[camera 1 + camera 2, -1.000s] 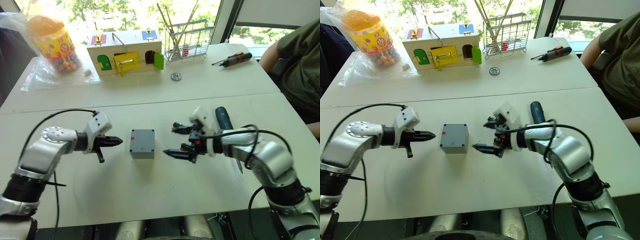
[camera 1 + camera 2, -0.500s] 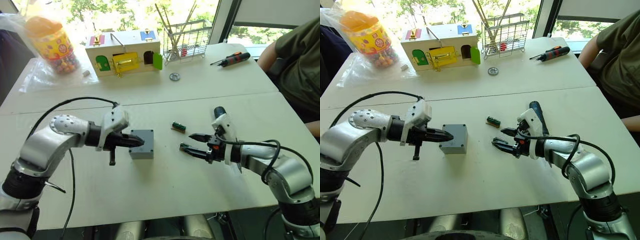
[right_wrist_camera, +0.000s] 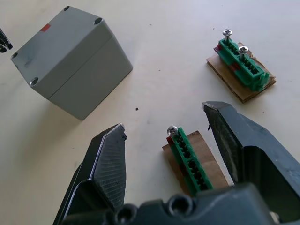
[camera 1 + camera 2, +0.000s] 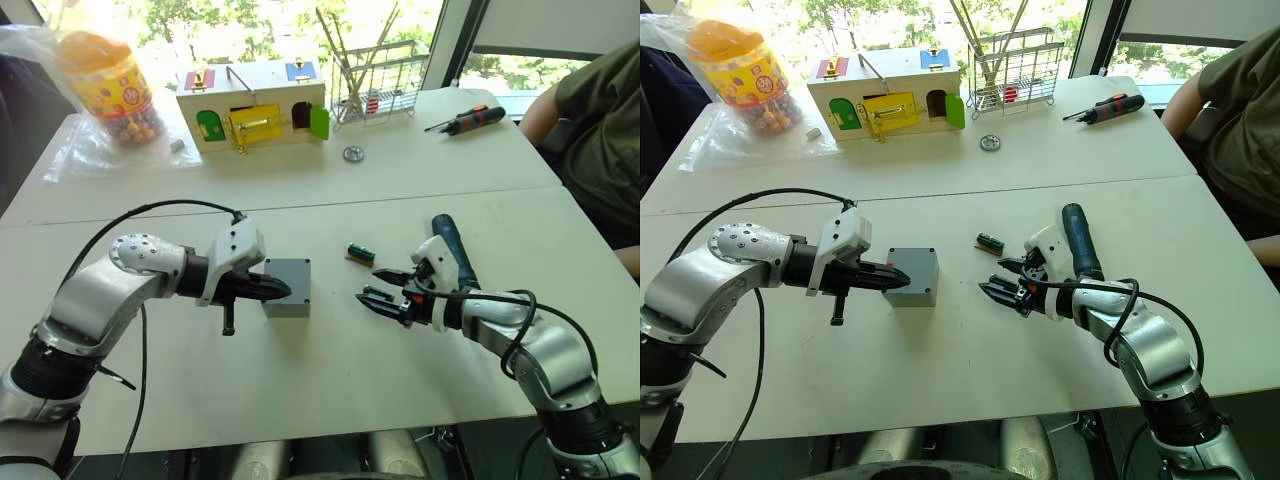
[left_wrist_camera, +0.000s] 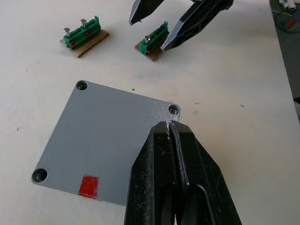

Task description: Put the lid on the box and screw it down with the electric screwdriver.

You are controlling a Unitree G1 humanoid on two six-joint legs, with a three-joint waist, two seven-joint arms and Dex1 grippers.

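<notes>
Grey box point(image 4: 912, 276), mid-bench point(image 4: 940, 400), with the lid point(image 5: 105, 140) already seated flush on top; a red mark sits near one edge of the lid, and the three corner holes in sight look empty, so seating appears done and screwing down appears not yet begun. Left tool point(image 5: 169, 125): fingers pressed together, holding nothing, tips over the lid's edge beside one corner hole. Right tool point(image 3: 164, 126): fingers partly open, closing and still empty, set over a small green terminal block point(image 3: 187, 157) on a brown card, with one screw standing in its end. Second green terminal block point(image 3: 243, 65), two screws standing in it, lies near the first on the side away from the right tool. Electric screwdriver point(image 4: 1078, 240): dark blue-black cylinder lying flat on the bench just beyond the right forearm, ungripped. Far bench holds a red-and-black manual screwdriver point(image 4: 1105, 107), a wooden toy house point(image 4: 888, 93), a wire rack point(image 4: 1012, 72), a jar of coloured sweets point(image 4: 740, 75) and a metal washer point(image 4: 988, 142). Remaining, by judgement: get screws into the corner holes, take up the electric screwdriver, and drive each one.
</notes>
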